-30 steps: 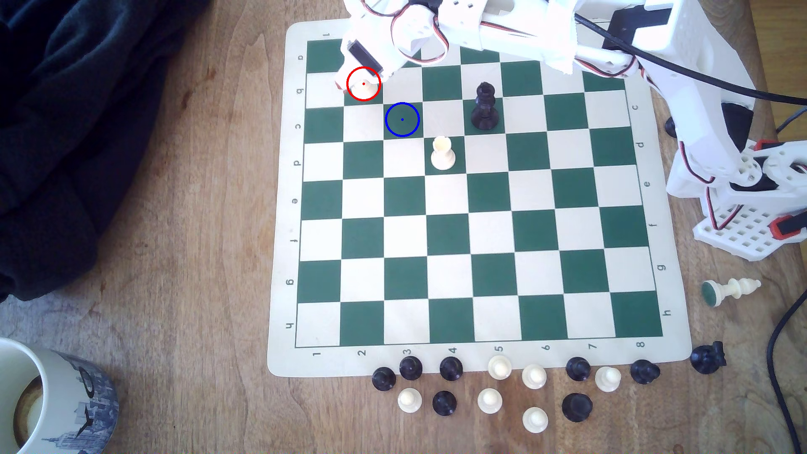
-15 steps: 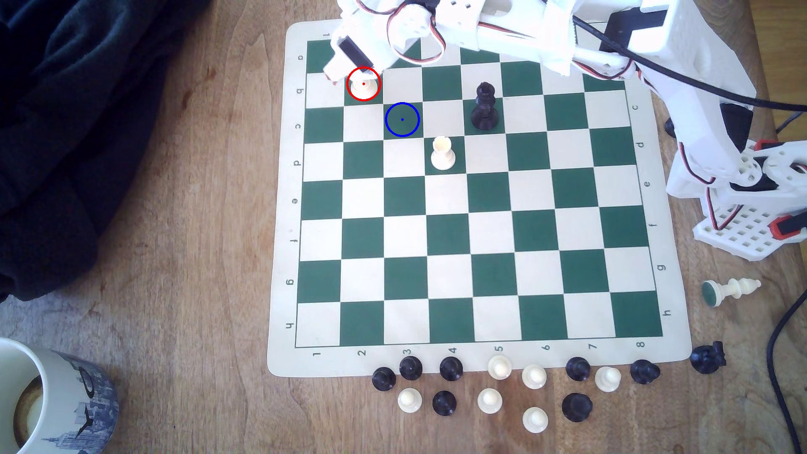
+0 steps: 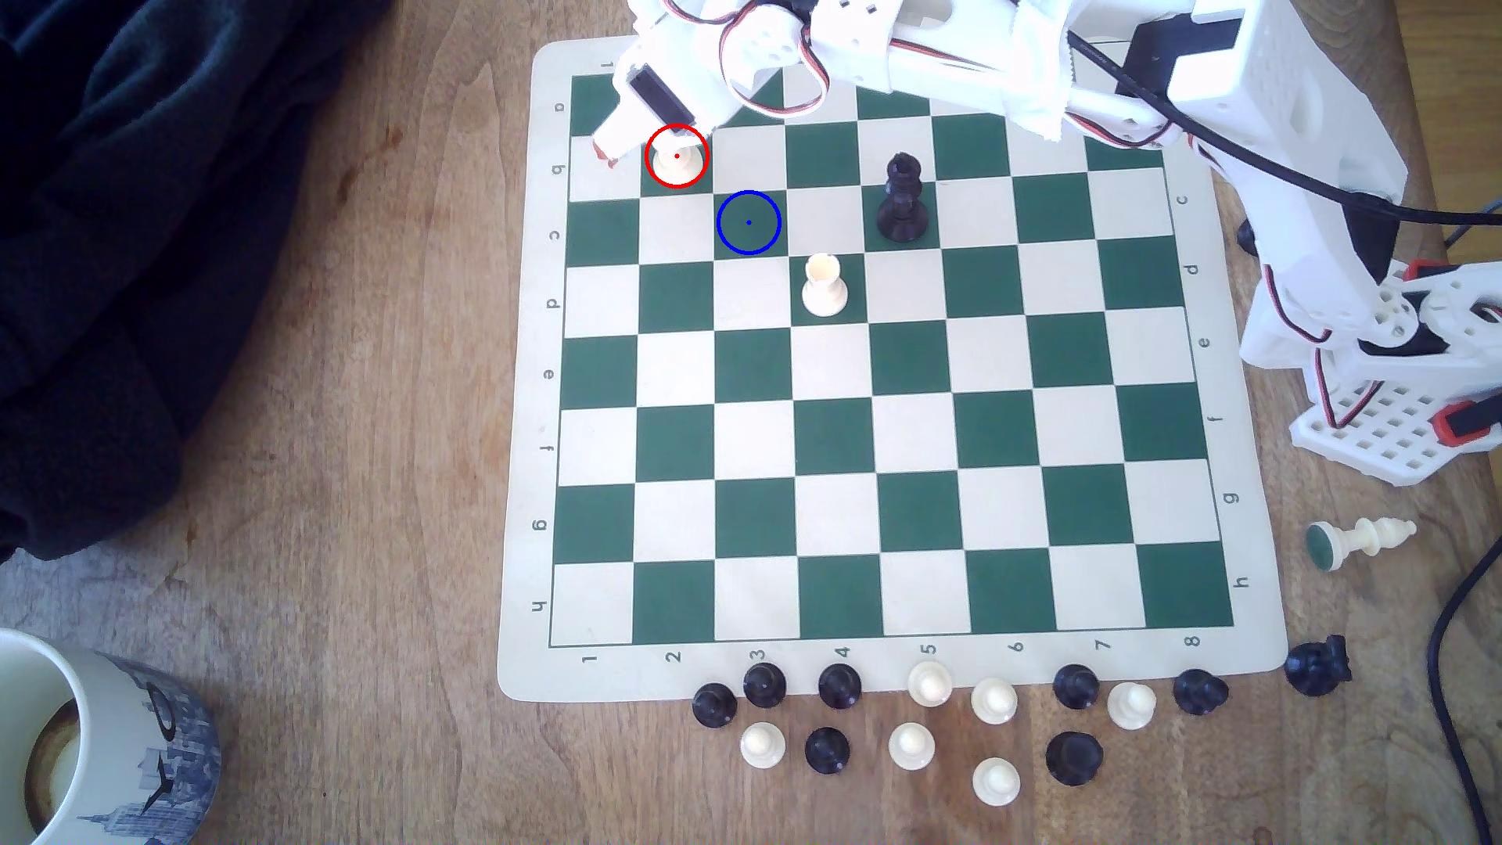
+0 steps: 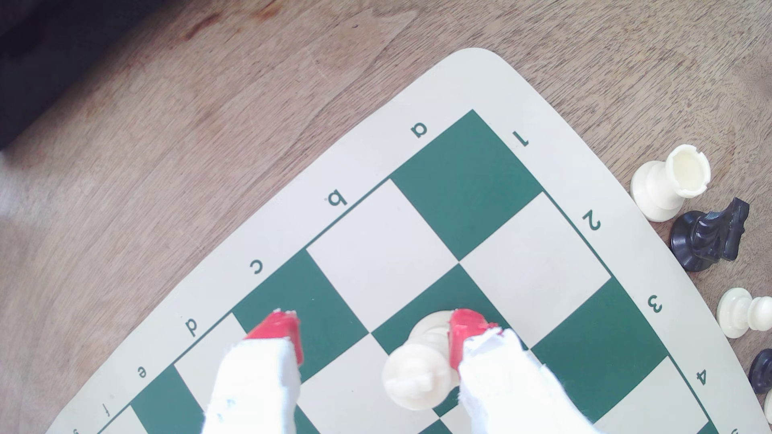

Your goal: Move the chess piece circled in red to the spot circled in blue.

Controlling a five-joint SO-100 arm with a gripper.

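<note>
While the claw [image 4: 374,334] hangs spread, with the cream piece [image 4: 417,375] standing on its red-ringed square against one red fingertip [image 4: 463,334], it should centre before pinching, then carry to the blue-ringed square [image 3: 748,222] nearby.

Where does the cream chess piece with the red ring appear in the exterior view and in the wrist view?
Exterior view: the cream chess piece stands on a green square in row b, column 2, under the arm.
Wrist view: it stands between the red-tipped fingers of the open gripper, nearer one.
Shared landmark: the printed letter b.
</note>
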